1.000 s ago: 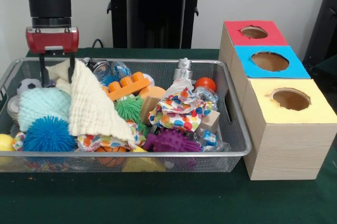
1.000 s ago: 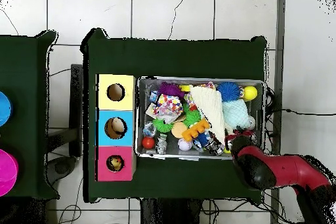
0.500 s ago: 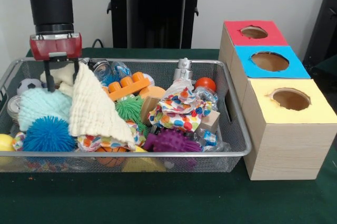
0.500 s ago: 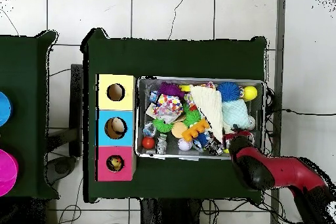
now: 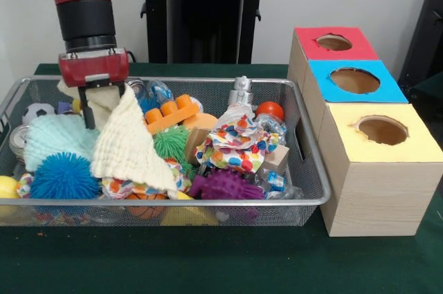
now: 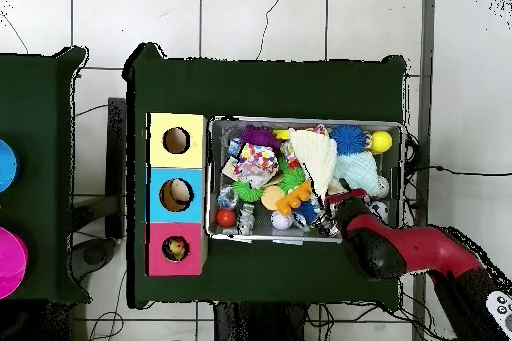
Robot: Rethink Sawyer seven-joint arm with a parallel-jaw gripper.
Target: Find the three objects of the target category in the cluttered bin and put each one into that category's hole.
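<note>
The wire-mesh bin [image 5: 208,202] holds a heap of toys and cloths; it also shows in the overhead view [image 6: 300,122]. My gripper [image 5: 104,104] hangs into the bin's far left part, and it shows in the overhead view [image 6: 336,200] too. The right one of its two black fingers stands against the raised top corner of a cream cloth [image 5: 128,149], which drapes down toward the front. The cloth's peak stays with the gripper. Three boxes stand to the right of the bin: yellow top [image 5: 408,149], blue top [image 5: 387,90], red top [image 5: 360,48], each with a round hole.
Around the cloth lie a mint cloth [image 5: 55,138], a blue spiky ball [image 5: 64,176], an orange brick [image 5: 166,113], a green spiky ball [image 5: 169,143], a polka-dot cloth [image 5: 239,143], a purple spiky ball [image 5: 225,185] and an orange ball [image 5: 270,110].
My gripper has moved right along the bin's far side and slightly lower. The cream cloth's top corner has moved with it. The orange brick has shifted a little.
</note>
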